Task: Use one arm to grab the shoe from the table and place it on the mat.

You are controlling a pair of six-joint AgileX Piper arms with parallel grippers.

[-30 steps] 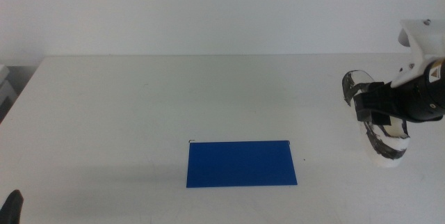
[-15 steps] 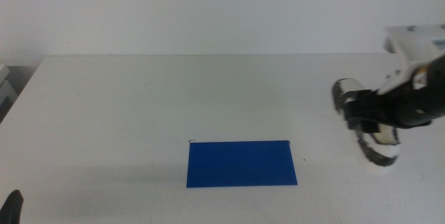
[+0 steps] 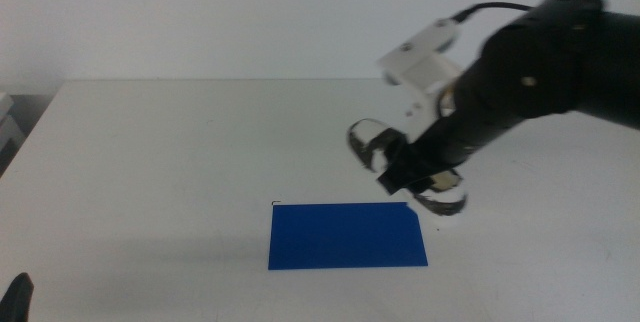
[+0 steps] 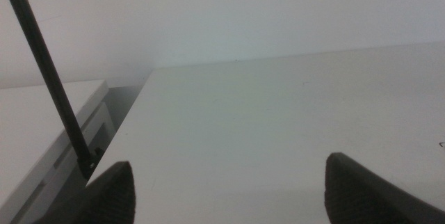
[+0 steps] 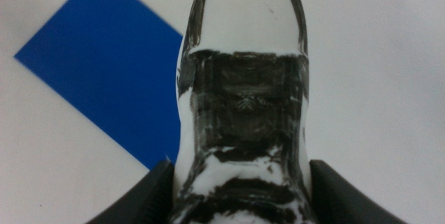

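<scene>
Above the right end of the mat [image 3: 347, 234], the shoe [image 3: 405, 165] hangs clear of the counter [image 3: 180, 152], clamped in the right claw [image 3: 415, 170]. It is a small white sneaker with black patterned patches. In the middle view its ends curve out on either side of the claw, one end toward the far left of the grip, the other low and just over the mat's far right corner. In the right wrist view the shoe [image 5: 242, 99] fills the centre between the two dark jaws: a glossy white toe at the far end, then a broad black patterned band, then white streaked with black nearer the claw [image 5: 240, 196]. Its jaws press against both sides of the shoe.

Beneath it in that view, the deep blue mat [image 5: 104, 71] lies flat on the white counter [image 5: 375, 64], with one corner passing under the shoe.

The right arm [image 3: 530, 72], large and black with a white block near the wrist, reaches in from the right.

The left claw [image 4: 226, 189] waits at the counter's near left corner, its jaws spread wide apart with nothing between them.
</scene>
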